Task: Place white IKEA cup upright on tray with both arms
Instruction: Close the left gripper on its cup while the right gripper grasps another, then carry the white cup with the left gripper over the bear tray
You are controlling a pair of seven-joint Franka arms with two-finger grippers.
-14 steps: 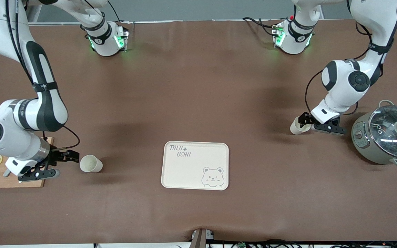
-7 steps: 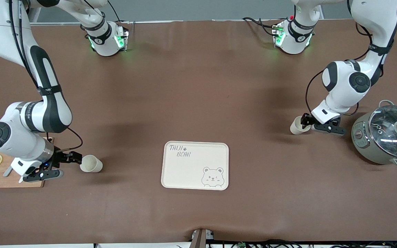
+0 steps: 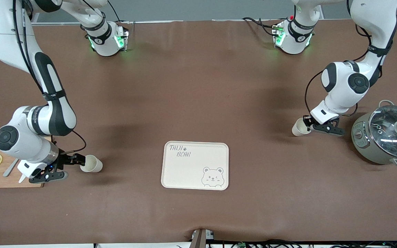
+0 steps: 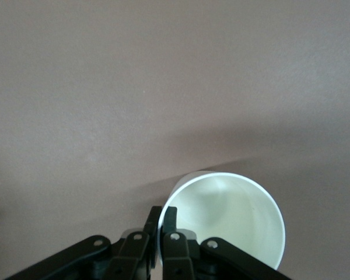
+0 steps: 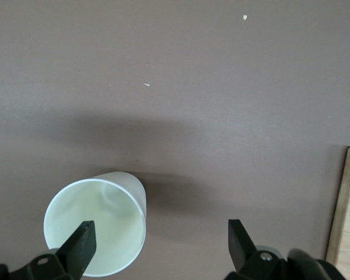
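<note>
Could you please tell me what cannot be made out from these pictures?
Front view: contents of the pot, behind glare on the lid.
Left wrist view: base of the cup pinched by the left gripper, hidden by its wall.
Right wrist view: whether the open right gripper touches the other cup; one finger overlaps the rim.

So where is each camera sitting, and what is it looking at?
Front view: high across the table, facing both arms; shows the tray, the left gripper and the right gripper.
Left wrist view: on the left arm's wrist, looking down; its fingers pinch the rim of a cup.
Right wrist view: on the right arm's wrist; its open fingers are at the other cup.
Shared: both cups also show in the front view.
</note>
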